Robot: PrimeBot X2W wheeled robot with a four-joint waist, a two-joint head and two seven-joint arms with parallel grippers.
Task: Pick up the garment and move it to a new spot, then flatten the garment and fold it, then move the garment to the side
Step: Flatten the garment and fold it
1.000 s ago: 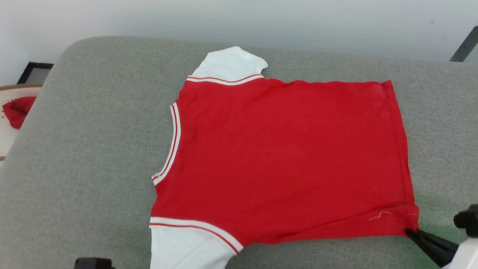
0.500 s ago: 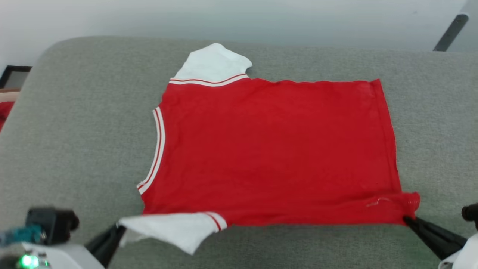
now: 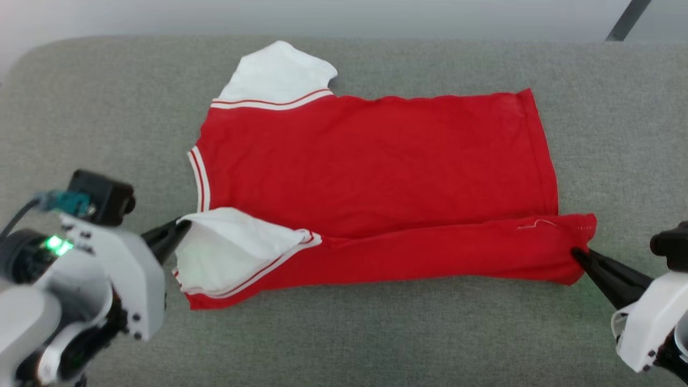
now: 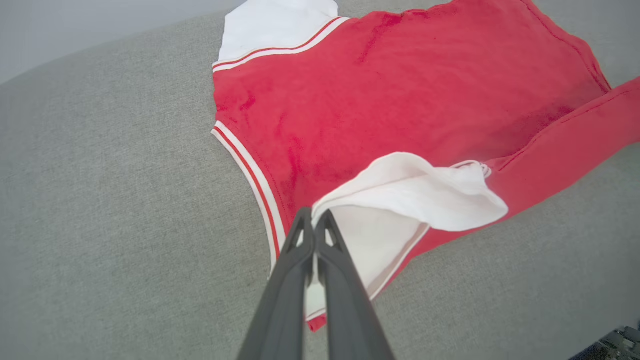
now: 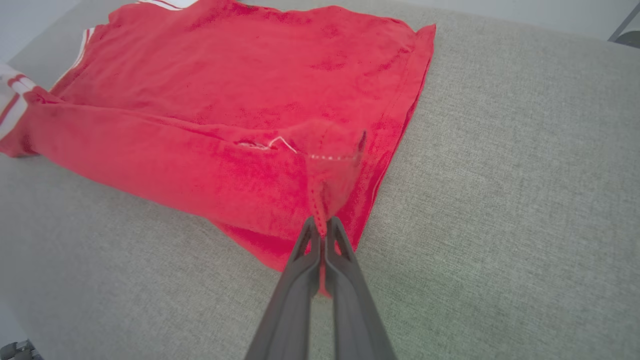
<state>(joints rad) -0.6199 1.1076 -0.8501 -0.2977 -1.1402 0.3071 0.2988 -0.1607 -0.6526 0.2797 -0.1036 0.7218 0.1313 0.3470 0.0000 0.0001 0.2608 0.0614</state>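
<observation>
— What's the head camera giving us?
— The red shirt (image 3: 376, 161) is on the grey cushion (image 3: 80, 107), plain red side up, neck to the left and hem to the right. Its near edge is raised and rolled over toward the middle. The left claw (image 3: 183, 228) is pinching the near white sleeve (image 3: 231, 247), and the right claw (image 3: 576, 252) is pinching the near hem corner (image 3: 583, 231).
— Anything around it?
— A dark bar (image 3: 623, 19) slants across the top right corner, well apart from the cloth. The far sleeve (image 3: 277, 72) lies flat on the cushion.
— Left wrist camera?
— Two dark fingers are pressed together with white sleeve fabric caught between them. The sleeve billows open just past the tips, and the striped neck trim (image 4: 250, 170) runs beside them on the left.
— And the right wrist?
— The fingers are tight together with a red seam nipped between the tips. The corner is tented up off the cushion, and there's a loose white thread (image 5: 280, 143) on the fold just beyond.
</observation>
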